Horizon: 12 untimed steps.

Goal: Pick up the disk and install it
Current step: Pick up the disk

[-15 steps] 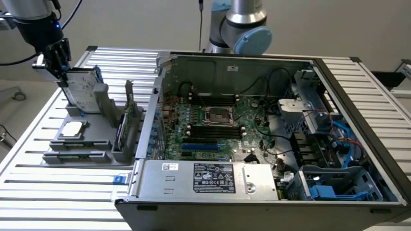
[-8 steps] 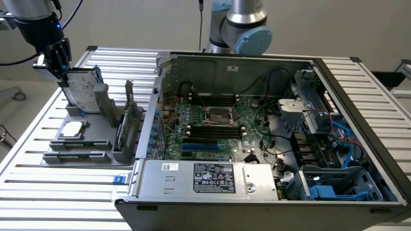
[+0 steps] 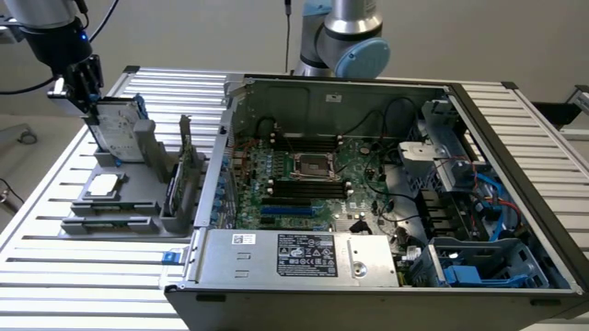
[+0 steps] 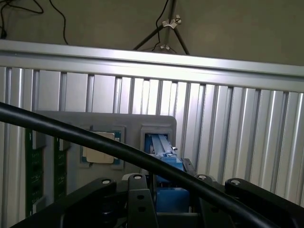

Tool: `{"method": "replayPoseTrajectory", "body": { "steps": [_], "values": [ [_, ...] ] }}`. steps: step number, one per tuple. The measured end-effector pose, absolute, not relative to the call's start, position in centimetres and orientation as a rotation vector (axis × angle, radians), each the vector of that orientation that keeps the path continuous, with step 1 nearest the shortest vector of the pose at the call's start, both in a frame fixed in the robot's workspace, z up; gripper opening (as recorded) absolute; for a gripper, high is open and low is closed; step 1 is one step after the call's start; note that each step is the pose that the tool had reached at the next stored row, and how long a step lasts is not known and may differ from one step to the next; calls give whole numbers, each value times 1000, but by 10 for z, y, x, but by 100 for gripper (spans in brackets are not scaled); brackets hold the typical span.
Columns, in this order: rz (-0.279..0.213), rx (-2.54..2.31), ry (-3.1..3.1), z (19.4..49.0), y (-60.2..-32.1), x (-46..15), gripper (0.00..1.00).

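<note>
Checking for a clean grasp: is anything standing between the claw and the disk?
Nothing visible does. The claw is right at the top edge of the disk, which stands on edge in the grey holder at the exterior view's left, beside the open computer case.

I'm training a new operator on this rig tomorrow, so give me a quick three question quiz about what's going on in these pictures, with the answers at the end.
1. True or false: the disk already sits inside the computer case.
2. What is the gripper nearest to? A) the disk's upper edge B) the motherboard C) the silver box with the sticker
3. Fill in: in the exterior view, the grey holder lies to the case's ____.
Key: 1 false, the disk is in the grey holder, outside the case; 2 A; 3 left.
</note>
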<state>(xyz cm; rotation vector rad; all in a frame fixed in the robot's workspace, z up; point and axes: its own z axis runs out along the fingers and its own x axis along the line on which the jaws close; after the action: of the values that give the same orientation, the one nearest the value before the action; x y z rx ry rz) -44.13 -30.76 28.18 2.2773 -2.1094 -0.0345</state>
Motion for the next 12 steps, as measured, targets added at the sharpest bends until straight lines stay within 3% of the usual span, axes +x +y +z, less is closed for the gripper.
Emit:
{"method": "replayPoseTrajectory", "body": {
  "steps": [12],
  "values": [
    [-27, 2280, -2113, 282, -308, -442, 33]
  ]
}}
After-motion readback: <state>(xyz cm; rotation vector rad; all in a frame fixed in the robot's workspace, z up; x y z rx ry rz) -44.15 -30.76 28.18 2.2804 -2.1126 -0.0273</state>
